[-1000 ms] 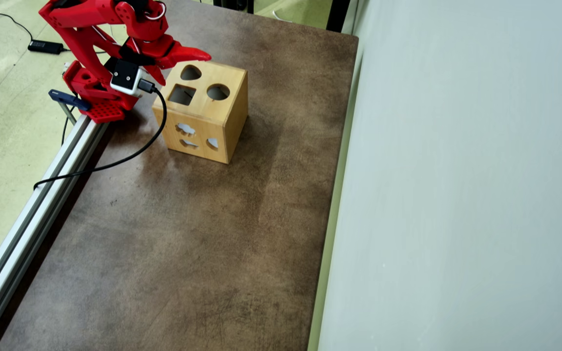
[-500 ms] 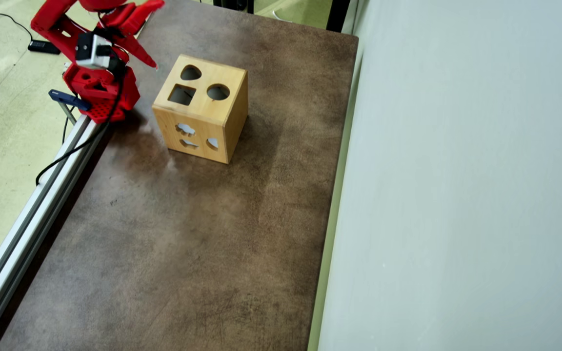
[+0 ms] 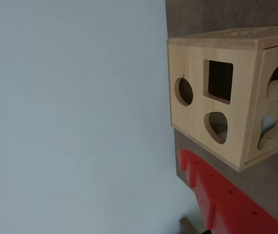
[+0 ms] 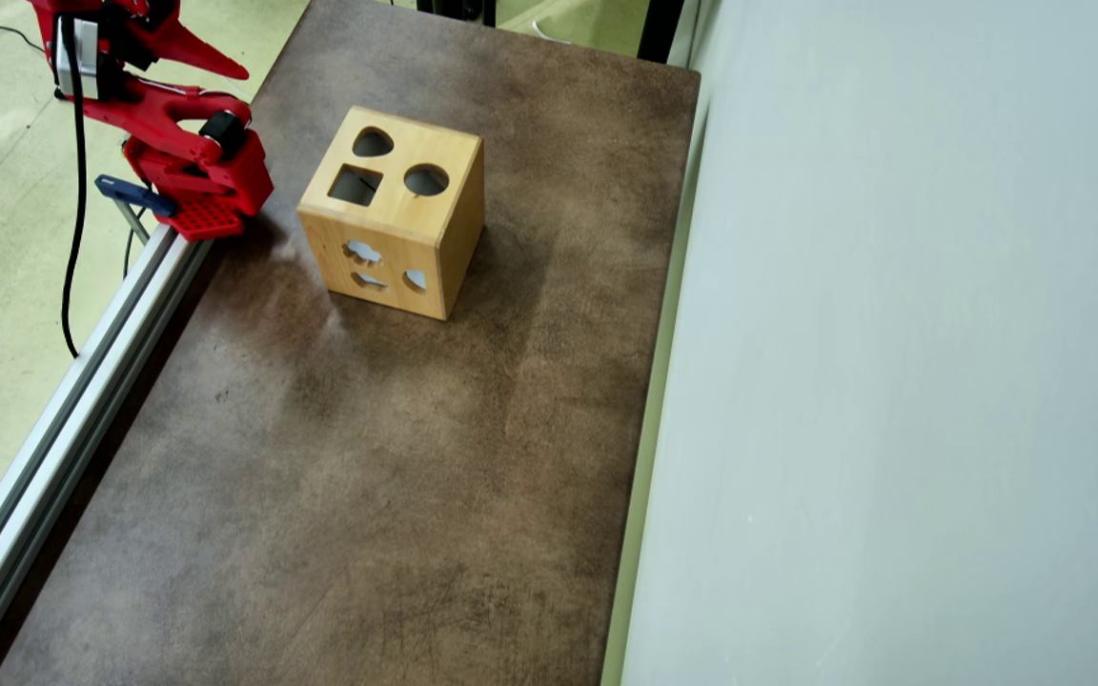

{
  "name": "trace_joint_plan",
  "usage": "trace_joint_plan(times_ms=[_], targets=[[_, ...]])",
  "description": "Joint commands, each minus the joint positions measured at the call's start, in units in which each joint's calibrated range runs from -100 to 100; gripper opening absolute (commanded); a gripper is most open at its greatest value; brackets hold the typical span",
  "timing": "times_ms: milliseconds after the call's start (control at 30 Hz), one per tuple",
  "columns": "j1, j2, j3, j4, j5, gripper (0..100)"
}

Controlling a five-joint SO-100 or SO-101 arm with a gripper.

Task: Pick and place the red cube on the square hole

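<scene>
The worktop is a mottled brown slab, bounded in the overhead view by a pale wall on its right and an aluminium rail on its left. Apart from the box and the robot's clamped base, nothing lies on it.

Next in size is the wooden box, standing toward the far left part of the slab, a corner turned toward the camera. Its top face carries three cut-outs: the square hole, the round hole just beside it, and a teardrop hole behind them. The wrist view, lying on its side, shows the same face with the square hole dark and unobstructed.

The red arm is folded back over its base at the slab's left edge, well apart from the box. The end effector points toward the box, and only one finger shows in the wrist view, so I cannot tell how far apart its fingers stand; nothing is visibly held.

The red cube appears in neither view. It is probably inside the box already, but that is a guess.

If so, little is left to fail. If not, the cube has ended up out of sight, off the slab or behind the box, and any re-approach risks nudging the box and shifting the square hole out of line.
</scene>
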Motion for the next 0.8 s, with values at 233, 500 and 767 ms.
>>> trace_joint_plan(times_ms=[233,500,767], targets=[[-0.5,-5.2,-0.8,0.1,0.1,92],[-0.5,-8.1,-0.7,0.1,0.1,92],[-0.5,-8.3,-0.7,0.2,0.1,92]])
